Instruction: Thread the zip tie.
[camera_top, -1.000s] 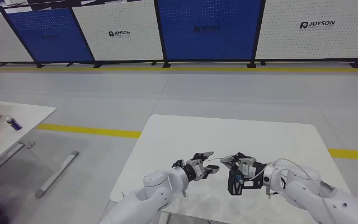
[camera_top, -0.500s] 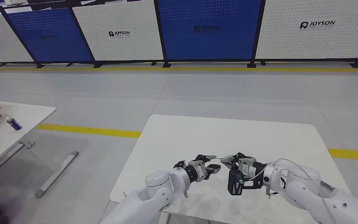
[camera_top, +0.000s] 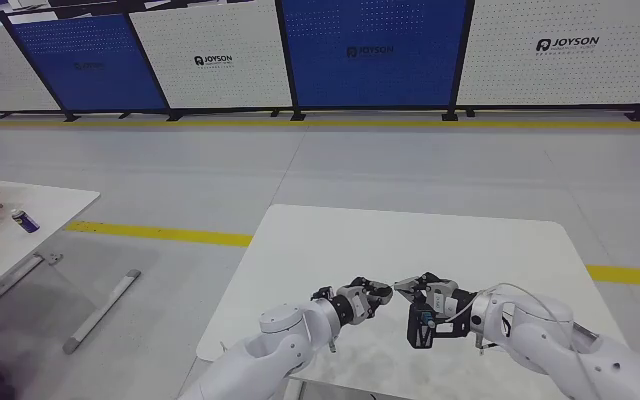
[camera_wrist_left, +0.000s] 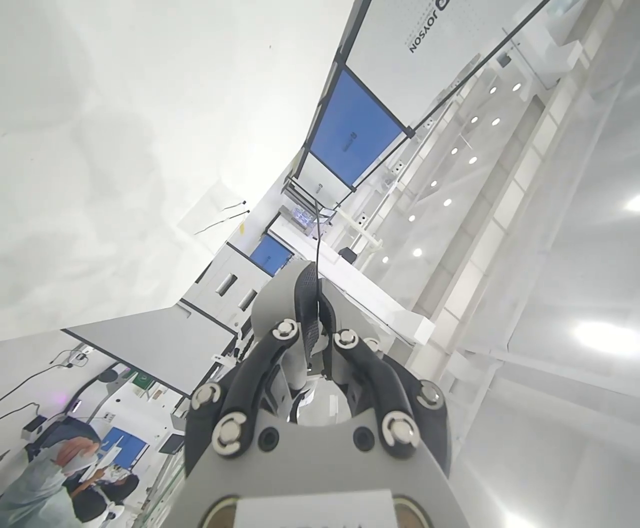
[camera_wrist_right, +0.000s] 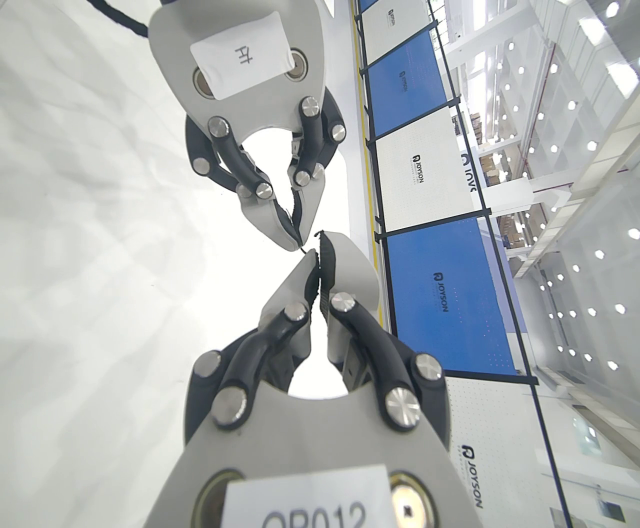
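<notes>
Seemingly mid-threading: left hand (camera_wrist_left: 312, 282) and right hand (camera_wrist_right: 318, 256), tip to tip, each pinch the tie (camera_wrist_left: 318, 235); no loop closed yet.

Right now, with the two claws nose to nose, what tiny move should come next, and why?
Probably open the right gripper a tiny bit to let go of the zip tie, now that the left gripper has closed on it. Both look shut on it, tip to tip above the table. The thin black strand sticks out past the left gripper's fingers, and a small gap shows between the tips.
</notes>
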